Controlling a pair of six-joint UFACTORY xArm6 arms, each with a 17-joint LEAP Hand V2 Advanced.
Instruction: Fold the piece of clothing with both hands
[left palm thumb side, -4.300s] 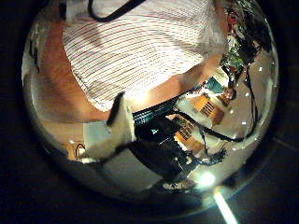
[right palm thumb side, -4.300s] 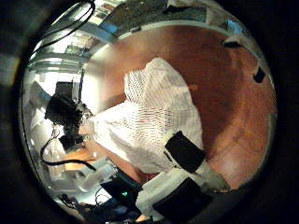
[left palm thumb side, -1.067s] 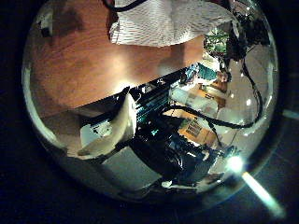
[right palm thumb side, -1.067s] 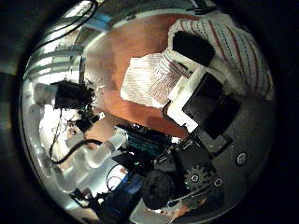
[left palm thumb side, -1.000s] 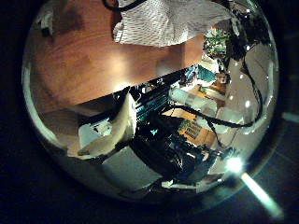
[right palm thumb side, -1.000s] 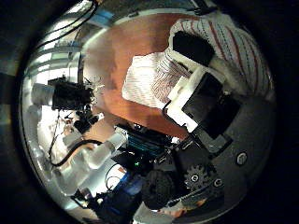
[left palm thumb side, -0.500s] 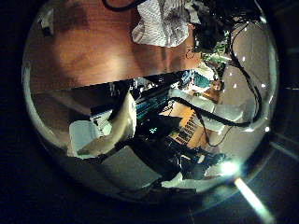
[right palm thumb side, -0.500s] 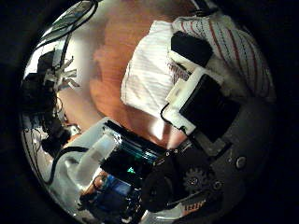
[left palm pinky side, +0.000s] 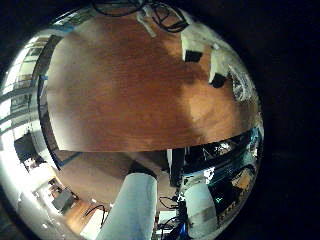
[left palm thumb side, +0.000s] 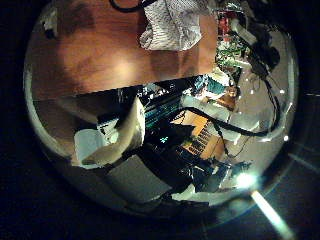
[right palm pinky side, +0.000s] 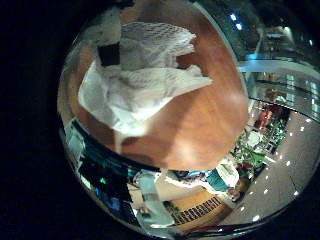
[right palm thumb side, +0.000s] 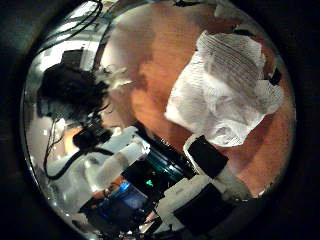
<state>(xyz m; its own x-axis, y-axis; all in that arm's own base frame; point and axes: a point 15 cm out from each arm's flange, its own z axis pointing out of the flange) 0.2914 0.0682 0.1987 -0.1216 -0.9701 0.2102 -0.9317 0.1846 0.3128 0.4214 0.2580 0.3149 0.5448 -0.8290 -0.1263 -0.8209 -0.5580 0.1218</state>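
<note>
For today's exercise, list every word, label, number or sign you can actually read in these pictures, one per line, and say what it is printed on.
None can be read.
The striped shirt on the wooden table shows only stripes, no print.
Lit screens beside the table show glowing marks, too small and blurred to read.
The right robot hand carries no legible label.

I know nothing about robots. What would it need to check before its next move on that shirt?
1. Shirt fully on the table: ok, no part hangs over an edge.
2. Shirt lying flat: not ok, it is rumpled, with layers bunched over each other.
3. Left robot hand free of cloth: ok, it faces bare table with the shirt some way off.
4. Right robot hand free of cloth: ok, its visible finger is clear of the shirt.
5. Edges lined up: cannot tell.
</note>
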